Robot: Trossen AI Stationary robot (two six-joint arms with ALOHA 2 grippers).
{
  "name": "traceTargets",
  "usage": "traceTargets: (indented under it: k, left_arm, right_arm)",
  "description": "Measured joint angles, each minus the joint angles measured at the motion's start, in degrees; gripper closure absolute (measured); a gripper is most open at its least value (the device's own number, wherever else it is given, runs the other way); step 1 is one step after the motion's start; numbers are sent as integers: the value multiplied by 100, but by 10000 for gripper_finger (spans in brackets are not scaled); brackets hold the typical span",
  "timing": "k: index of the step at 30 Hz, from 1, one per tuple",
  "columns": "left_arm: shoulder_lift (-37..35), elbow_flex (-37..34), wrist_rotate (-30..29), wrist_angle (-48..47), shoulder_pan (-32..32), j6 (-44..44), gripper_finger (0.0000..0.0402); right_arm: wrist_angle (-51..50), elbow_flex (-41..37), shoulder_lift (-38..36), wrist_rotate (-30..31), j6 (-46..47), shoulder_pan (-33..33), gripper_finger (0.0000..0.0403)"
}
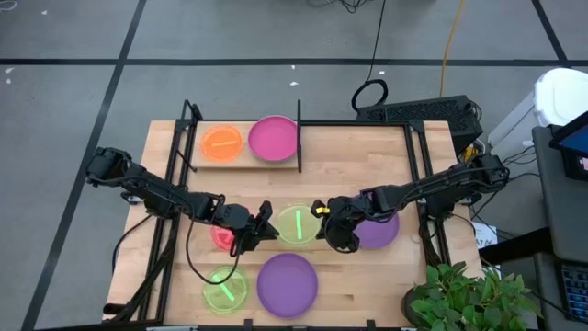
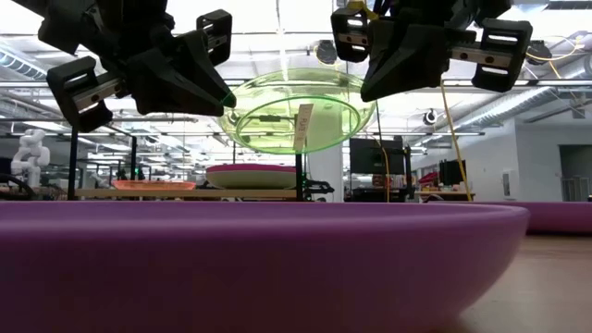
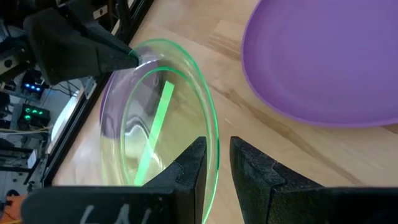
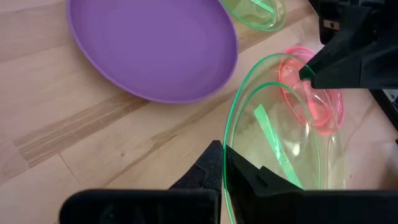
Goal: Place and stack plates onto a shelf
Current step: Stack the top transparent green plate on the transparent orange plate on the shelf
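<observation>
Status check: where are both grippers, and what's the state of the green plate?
Left gripper partly open around the rim and right gripper clamped on the opposite rim of the neon-green plate, lifted mid-table. Shelf holds the orange plate and magenta plate. Nothing blocking.

The left gripper (image 3: 217, 163) has its two dark fingers (image 3: 189, 163) set on either side of the rim of a translucent neon-green plate (image 3: 158, 134), which stands tilted above the wooden tabletop (image 3: 261, 134) with a bright green strip showing through it. At the plate's far edge, the other arm's dark gripper (image 3: 102, 55) meets the rim. A large purple plate (image 3: 326, 59) lies on the table beside them.
</observation>
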Motion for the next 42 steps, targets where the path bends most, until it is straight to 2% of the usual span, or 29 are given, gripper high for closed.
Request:
traceTargets:
  k: [42]
  left_arm:
    - [-2, 2, 216, 40, 168, -16, 326]
  right_arm:
    - [138, 0, 2, -16, -9, 2, 403]
